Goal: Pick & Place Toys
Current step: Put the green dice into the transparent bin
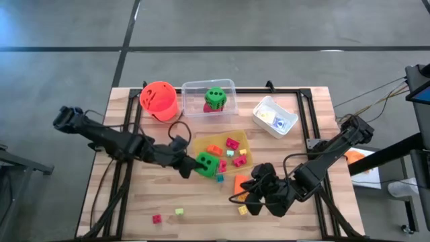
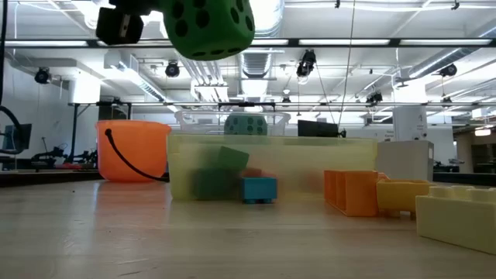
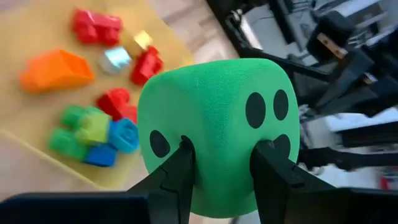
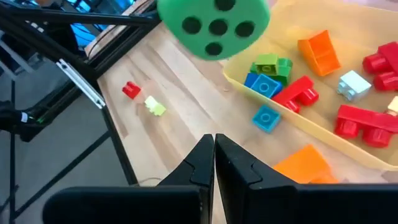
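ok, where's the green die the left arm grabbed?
Green die is clamped in the left gripper, lifted above the near-left corner of the yellow tray, mid-table in the high view.

No readable text, label, brand or number anywhere in these views. Only black dots on the green die (image 3: 217, 124), five on one face in the right wrist view, several on another in the left wrist view. Small markings in the white tray (image 1: 263, 107) too tiny to read.
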{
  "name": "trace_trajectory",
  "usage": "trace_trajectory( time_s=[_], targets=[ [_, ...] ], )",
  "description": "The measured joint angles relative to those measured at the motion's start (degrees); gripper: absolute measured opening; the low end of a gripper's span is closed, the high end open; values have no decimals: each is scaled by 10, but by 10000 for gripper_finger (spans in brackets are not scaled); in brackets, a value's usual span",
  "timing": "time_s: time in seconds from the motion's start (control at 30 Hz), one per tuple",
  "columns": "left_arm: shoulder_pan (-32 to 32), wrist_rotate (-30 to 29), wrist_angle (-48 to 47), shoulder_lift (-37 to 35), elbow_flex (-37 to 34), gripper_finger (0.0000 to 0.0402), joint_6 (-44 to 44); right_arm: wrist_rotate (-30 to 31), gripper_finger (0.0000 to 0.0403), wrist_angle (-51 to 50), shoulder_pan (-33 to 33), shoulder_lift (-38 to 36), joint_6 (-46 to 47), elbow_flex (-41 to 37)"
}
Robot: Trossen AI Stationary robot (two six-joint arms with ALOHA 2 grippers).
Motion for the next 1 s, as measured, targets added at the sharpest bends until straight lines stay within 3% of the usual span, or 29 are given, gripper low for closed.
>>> trace_trajectory(
  time_s=[0.4, 0.57, 1.0],
  targets=[
    [90, -21, -95, -1, 88, 105, 114, -1, 12, -11, 1, -5, -36, -1],
    [128, -62, -145, -1, 112, 104, 168, -3, 12, -12, 1, -24, -60, -1],
    [211, -71, -167, 0, 117, 101, 270, 3, 12, -31, 7, -119, -141, -1]
  ],
)
